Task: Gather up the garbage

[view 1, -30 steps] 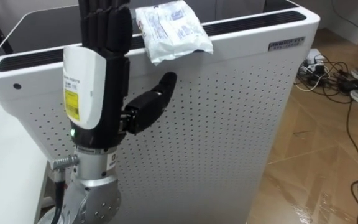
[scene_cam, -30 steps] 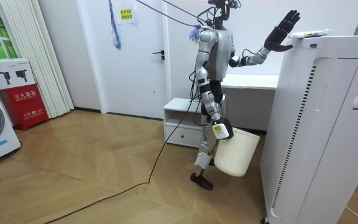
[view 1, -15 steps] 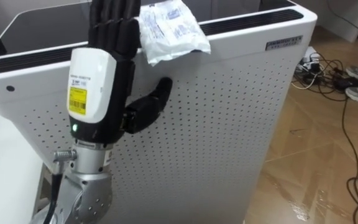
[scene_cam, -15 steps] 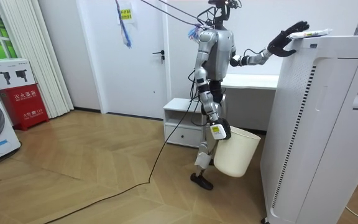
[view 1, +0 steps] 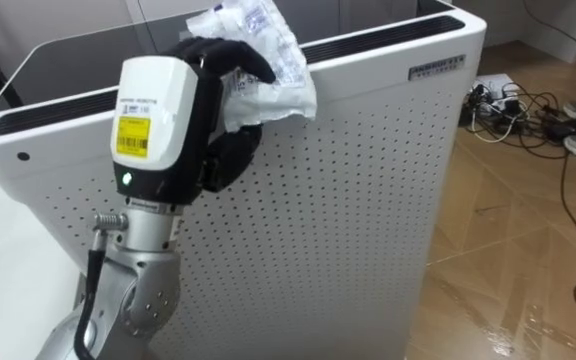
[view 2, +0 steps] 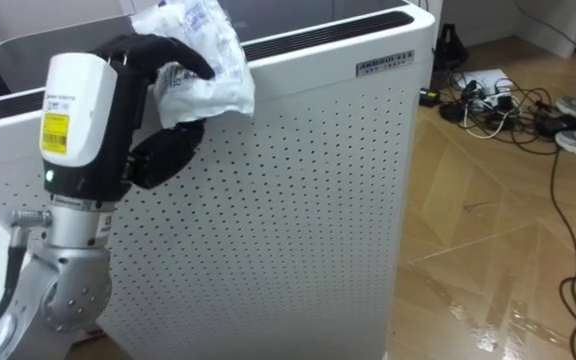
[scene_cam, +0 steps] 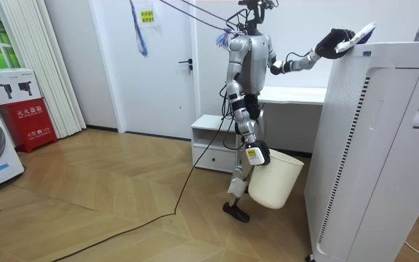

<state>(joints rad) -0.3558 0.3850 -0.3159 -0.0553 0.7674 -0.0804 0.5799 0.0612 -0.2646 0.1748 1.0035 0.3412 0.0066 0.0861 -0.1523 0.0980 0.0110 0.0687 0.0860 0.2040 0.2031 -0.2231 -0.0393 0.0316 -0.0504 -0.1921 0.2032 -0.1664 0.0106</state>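
A crumpled white plastic packet [view 1: 273,65] lies at the near top edge of a tall white perforated appliance [view 1: 368,180]. My left hand [view 1: 163,125] reaches up to it, with its dark fingers curled over the packet and the thumb beneath. The packet bulges up out of that grip [view 2: 203,55]. In the room view I stand beside the appliance with my left arm raised to its top, hand [scene_cam: 333,42] on the packet [scene_cam: 362,32]. My right hand [scene_cam: 257,153] hangs low at my side and holds a white bin [scene_cam: 276,178] by its rim, off the floor.
Cables and a power strip [view 1: 523,100] lie on the wooden floor to the right of the appliance. A white desk [scene_cam: 293,94] and a low white cabinet [scene_cam: 213,142] stand behind me. A door, a red box and a washing machine are at the room view's left.
My left hand's fingers, straight and upright beside the packet a second ago, have curled over it. The packet has crumpled and tipped up in the grip.
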